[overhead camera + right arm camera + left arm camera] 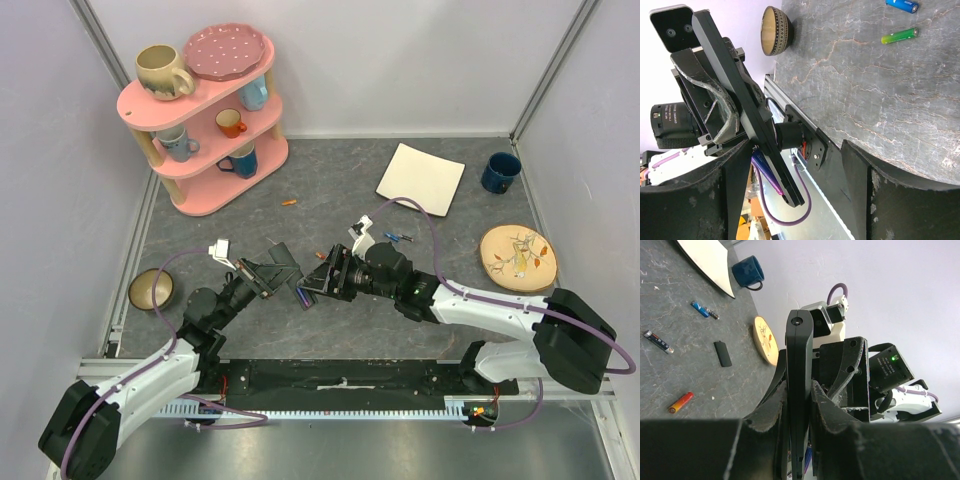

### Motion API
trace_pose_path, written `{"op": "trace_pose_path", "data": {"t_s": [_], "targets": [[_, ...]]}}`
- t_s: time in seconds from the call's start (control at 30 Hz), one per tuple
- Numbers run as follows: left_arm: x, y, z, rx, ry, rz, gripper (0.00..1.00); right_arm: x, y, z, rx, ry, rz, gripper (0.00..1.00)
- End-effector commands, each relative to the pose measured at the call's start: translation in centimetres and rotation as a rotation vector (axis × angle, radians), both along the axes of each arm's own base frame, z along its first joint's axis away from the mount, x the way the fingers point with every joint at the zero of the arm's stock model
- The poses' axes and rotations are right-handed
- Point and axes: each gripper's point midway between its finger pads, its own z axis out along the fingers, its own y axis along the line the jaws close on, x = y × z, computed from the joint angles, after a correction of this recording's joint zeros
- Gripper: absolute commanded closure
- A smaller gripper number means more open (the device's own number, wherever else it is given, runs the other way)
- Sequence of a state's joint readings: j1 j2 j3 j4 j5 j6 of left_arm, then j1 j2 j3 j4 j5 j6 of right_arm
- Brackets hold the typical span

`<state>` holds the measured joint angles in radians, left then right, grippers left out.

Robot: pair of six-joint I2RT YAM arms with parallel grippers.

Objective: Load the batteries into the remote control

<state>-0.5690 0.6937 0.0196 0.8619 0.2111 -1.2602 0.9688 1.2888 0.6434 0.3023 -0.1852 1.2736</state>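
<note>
Pink three-tier shelf point(205, 195) carrying mugs stands far left; square white plate point(421, 178), round bird-painted wooden disc point(517, 257) and dark blue mug point(500, 172) sit far right, brown bowl point(152, 289) near left, all well apart from the arms. Slim black remote control point(799, 355) is held off the table, clamped edge-on in the closed left gripper point(799, 405); the right gripper point(795, 165) is spread wide either side of its end, gripping nothing. Small flat black cover point(722, 353), blue battery point(704, 310), orange-red battery point(681, 402) and green battery point(900, 35) lie loose on the grey table point(330, 215).

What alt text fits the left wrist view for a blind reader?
The left tool is shut on the black remote control, seen edge-on, with the right arm behind it. On the grey table at left lie four loose batteries, a small black cover, a white plate and a blue mug.
</note>
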Motion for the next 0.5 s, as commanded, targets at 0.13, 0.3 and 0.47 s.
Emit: {"op": "trace_pose_path", "data": {"t_s": [0.13, 0.3, 0.47], "targets": [[0.37, 0.64, 3.79, -0.074, -0.108, 0.046, 0.98, -1.39, -0.45, -2.75, -0.078, 0.029, 0.043, 0.21], [0.62, 0.67, 4.03, -0.071, -0.111, 0.056, 0.98, -1.6, -0.53, -3.04, -0.089, 0.027, 0.051, 0.22], [0.89, 0.72, 4.09, -0.07, -0.109, 0.068, 0.98, -1.75, -0.54, -3.14, -0.098, 0.019, 0.06, 0.23]]}}
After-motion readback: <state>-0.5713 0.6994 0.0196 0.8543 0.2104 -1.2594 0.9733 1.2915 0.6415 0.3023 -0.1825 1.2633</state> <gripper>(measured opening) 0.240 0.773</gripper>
